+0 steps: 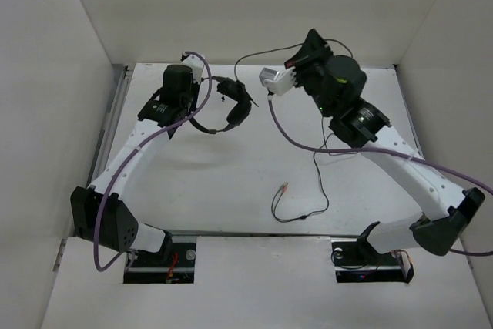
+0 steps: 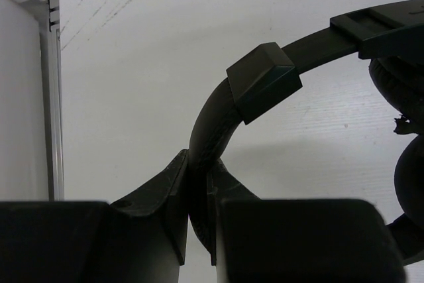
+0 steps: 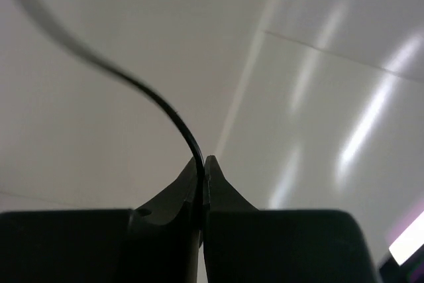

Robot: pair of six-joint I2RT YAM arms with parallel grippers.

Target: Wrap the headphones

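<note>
The black headphones hang at the back left of the table, held by their headband. My left gripper is shut on the headband; its jaws clamp the band, and an ear cup shows at the right. My right gripper is raised at the back centre and shut on the thin black cable, which arcs up out of its closed tips. The rest of the cable trails down onto the table in a loop, and its pink and orange plugs lie near the front centre.
White walls enclose the table on the left, back and right. A metal rail runs along the left edge. Thick purple arm cables cross the table beside each arm. The arm bases sit at the near edge.
</note>
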